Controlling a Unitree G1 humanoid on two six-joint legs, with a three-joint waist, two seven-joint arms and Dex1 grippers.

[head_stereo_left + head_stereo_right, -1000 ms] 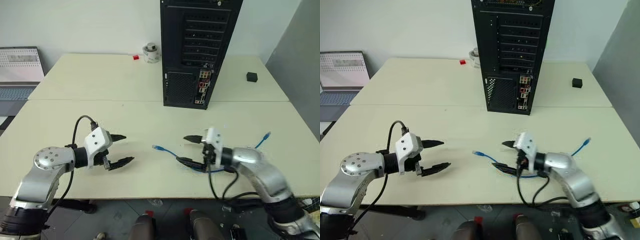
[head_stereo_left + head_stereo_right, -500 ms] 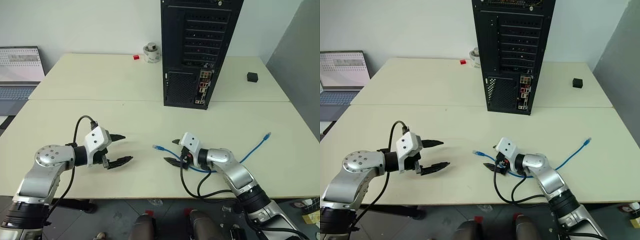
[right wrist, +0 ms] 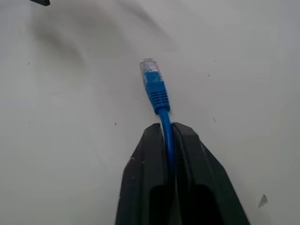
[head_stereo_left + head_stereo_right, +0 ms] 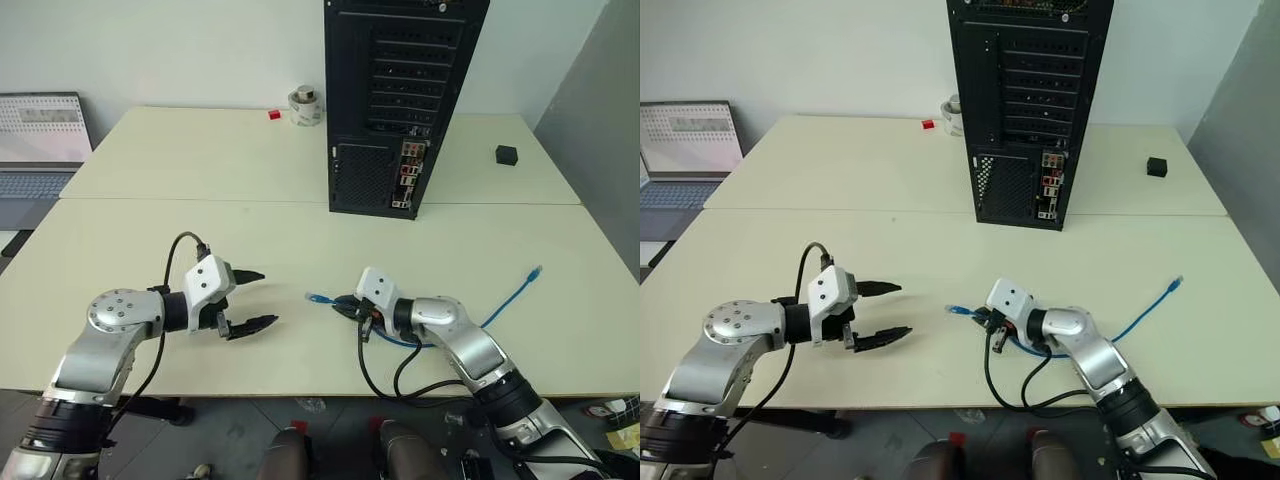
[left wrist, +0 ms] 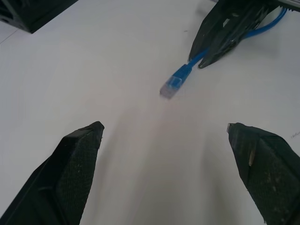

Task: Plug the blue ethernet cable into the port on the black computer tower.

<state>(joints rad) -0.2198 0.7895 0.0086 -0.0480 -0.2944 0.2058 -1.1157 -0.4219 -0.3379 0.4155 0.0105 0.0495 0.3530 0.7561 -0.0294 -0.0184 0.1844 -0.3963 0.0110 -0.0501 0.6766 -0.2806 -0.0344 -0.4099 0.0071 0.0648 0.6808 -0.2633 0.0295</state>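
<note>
On the left, the left gripper (image 4: 252,299) is held wide open over the table, the blue ethernet cable (image 3: 158,96) is pinched just behind its plug by the right gripper (image 3: 167,131), but nothing is plugged into the black computer tower (image 4: 400,100) yet.

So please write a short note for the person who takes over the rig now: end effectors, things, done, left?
Right end effector: shut on the thin blue ethernet cable, just behind its near plug, on the cream table.
Left end effector: open, holding nothing, facing that plug.
Tall black metal computer tower: upright farther back, ports facing the robot.
Done: cable gripped.
Left: lift, carry, plug in.
</note>
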